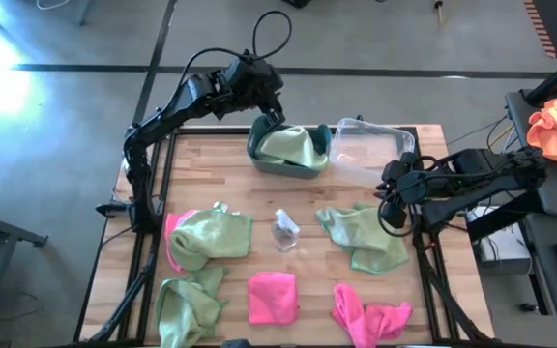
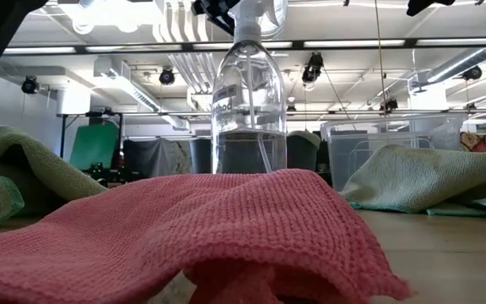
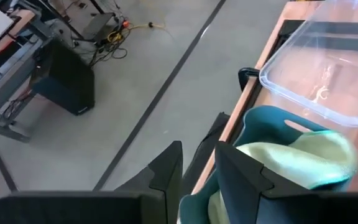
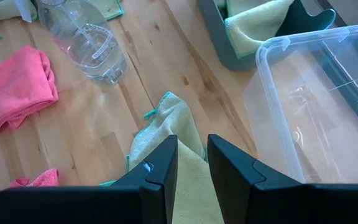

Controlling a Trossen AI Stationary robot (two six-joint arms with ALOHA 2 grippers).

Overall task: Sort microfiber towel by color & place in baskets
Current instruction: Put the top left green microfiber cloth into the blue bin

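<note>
The left gripper [image 1: 275,120] hangs over the teal basket [image 1: 309,172], jaws a little apart and empty; a green towel [image 1: 288,145] lies inside. The right gripper [image 1: 392,206], jaws also slightly apart and empty, is above another green towel [image 1: 364,237] beside the empty clear basket [image 1: 370,145]. The spray bottle [image 2: 248,101] reads "method".

Grey concrete floor [image 1: 56,145] with dark seams, ceiling strip lights [image 2: 353,43], wooden tabletop [image 1: 211,184]
</note>
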